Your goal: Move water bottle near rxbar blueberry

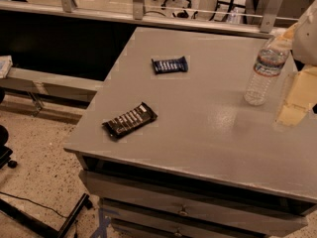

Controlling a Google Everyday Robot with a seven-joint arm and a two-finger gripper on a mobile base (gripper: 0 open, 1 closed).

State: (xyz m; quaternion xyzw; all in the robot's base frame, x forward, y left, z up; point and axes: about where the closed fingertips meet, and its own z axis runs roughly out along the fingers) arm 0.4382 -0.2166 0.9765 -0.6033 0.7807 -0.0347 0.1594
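The water bottle (264,72), clear ribbed plastic with a white-blue-red label band, stands on the grey table (198,133) near its right edge and leans slightly right at the top. Its cap is partly hidden by the arm. My gripper (296,101), pale yellowish with a white arm part above it, is at the right edge of the view, just right of the bottle and well above the table. The rxbar blueberry (170,64), a small flat dark blue bar with white lettering, lies toward the back centre-left of the table, well left of the bottle.
A longer black-wrapped bar (130,120) lies near the table's front left edge. Drawers (183,209) sit under the tabletop. A metal rail (138,14) runs behind the table. The speckled floor with a dark stand base (44,222) is to the left.
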